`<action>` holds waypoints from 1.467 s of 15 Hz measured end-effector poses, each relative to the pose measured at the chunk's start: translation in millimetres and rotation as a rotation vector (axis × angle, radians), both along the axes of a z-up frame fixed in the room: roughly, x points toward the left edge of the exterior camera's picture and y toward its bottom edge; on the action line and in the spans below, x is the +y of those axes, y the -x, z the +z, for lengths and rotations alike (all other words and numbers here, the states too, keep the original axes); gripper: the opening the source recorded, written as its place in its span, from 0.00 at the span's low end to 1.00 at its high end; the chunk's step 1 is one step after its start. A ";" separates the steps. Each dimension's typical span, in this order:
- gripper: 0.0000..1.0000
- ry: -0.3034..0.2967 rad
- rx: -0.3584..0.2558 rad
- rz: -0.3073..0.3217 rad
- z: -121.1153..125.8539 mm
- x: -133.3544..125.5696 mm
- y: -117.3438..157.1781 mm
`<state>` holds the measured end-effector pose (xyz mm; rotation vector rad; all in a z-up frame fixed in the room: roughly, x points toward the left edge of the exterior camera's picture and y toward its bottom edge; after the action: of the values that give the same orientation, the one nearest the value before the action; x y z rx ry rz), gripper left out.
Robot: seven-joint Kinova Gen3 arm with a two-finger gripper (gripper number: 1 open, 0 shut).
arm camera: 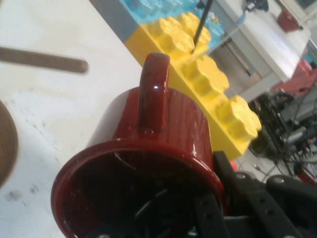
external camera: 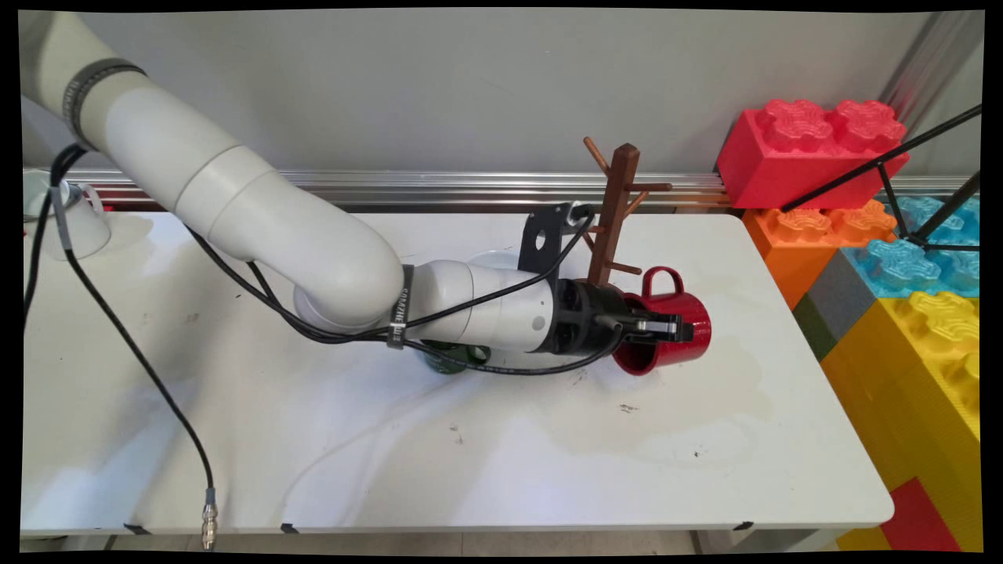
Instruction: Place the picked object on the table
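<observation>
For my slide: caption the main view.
Gripper clamps the red mug's wall, mug tipped sideways beside the wooden mug tree.

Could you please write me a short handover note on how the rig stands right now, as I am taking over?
Gripper: shut on the red mug, one finger inside its mouth, one outside its wall. The mug is held tipped on its side with its handle up, by the table's right end.
Wooden mug tree: upright just behind the mug, all visible pegs bare.
Green cup: on the table, mostly hidden under the arm.
White mug: at the table's far left corner.
Done: red mug gripped. Left: nothing hangs on the tree.
</observation>
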<state>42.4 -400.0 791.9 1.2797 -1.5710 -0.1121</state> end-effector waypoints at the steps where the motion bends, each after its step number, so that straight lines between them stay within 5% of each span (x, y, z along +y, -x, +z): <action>1: 0.00 -0.005 -0.007 -0.015 2.0 2.1 -0.2; 9: 0.00 -0.030 -0.127 -0.132 33.8 15.8 -6.1; 22: 0.00 0.057 -0.413 -0.366 101.2 22.1 -19.9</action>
<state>62.3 -377.8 893.1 0.9987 -2.1394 -0.0331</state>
